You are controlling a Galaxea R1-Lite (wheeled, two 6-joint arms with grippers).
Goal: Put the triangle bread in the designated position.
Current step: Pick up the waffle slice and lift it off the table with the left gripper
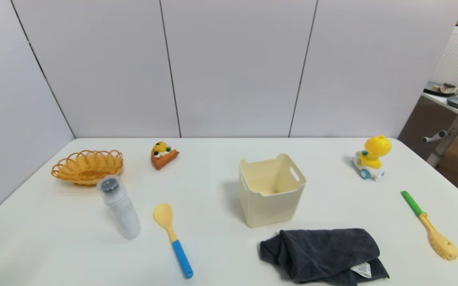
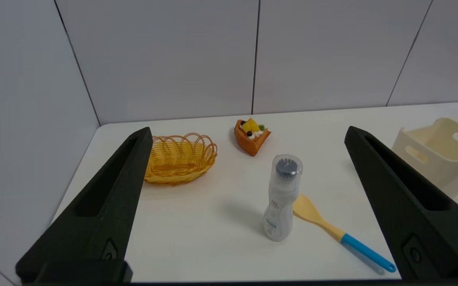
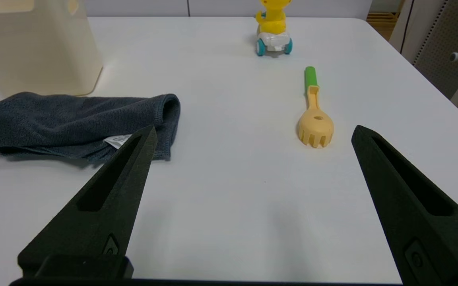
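Since neither arm reaches into the head view, you are starting with the left arm already moving and the right parked at the near edge of the desk. The left gripper has its jaws wide apart and empty, looking out over the far-left corner; the right gripper is just as wide and empty over bare desk on the near right. Your target, the triangle bread, lies flat at the far left, just right of the woven basket but apart from it, so the jaws have room on every side. Your left arm looks the sensible one to use, since the wedge sits on its side. Watch the upright bottle and the blue-handled spoon, which lie between that arm and the bread; the bottle seems tall enough to topple if clipped. No mark shows the drop spot, so you must pick open desk clear of the cream bin, dark cloth, duck toy and green-handled spoon.
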